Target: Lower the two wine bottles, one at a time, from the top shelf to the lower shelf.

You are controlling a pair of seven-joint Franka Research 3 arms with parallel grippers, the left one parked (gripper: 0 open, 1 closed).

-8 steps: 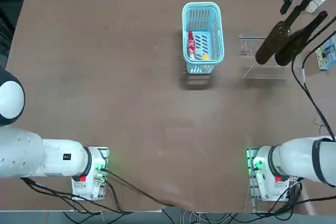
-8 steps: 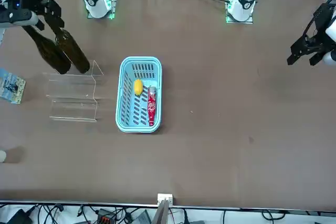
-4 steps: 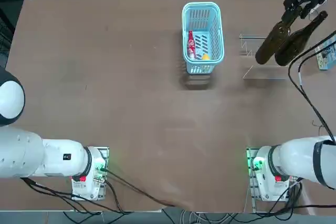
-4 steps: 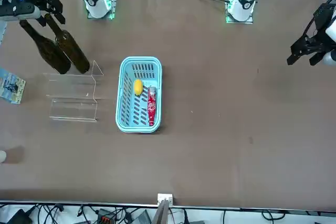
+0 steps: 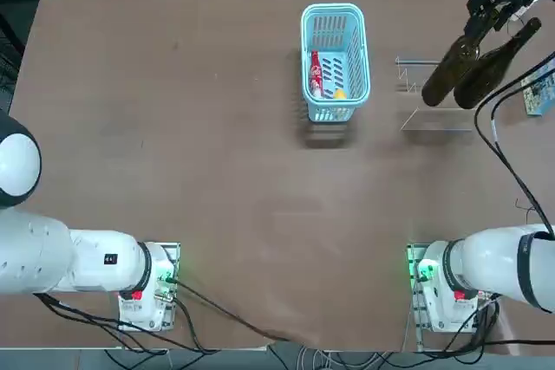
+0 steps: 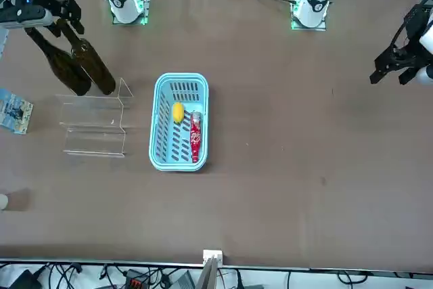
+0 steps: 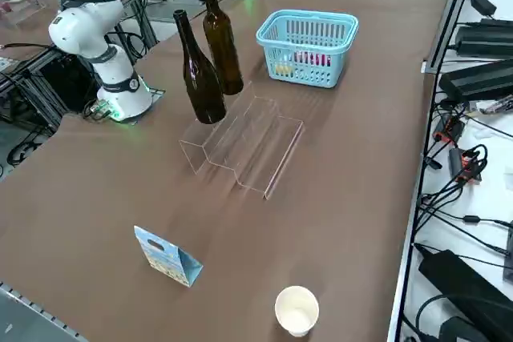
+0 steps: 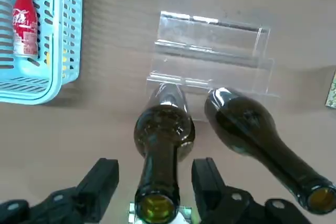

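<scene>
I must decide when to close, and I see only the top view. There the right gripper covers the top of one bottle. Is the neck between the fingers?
Observer: Yes. In the wrist view the neck of the slimmer bottle stands between the open fingers of the right gripper, with a gap on each side.
Operator: The bottles look tilted to me. Are they?
Observer: No. From the right side, the slimmer bottle and the wider bottle both stand upright on the top shelf.
Operator: Is anything else near the stand?
Observer: A paper cup stands at the table edge, well away from the lower shelf.
</scene>
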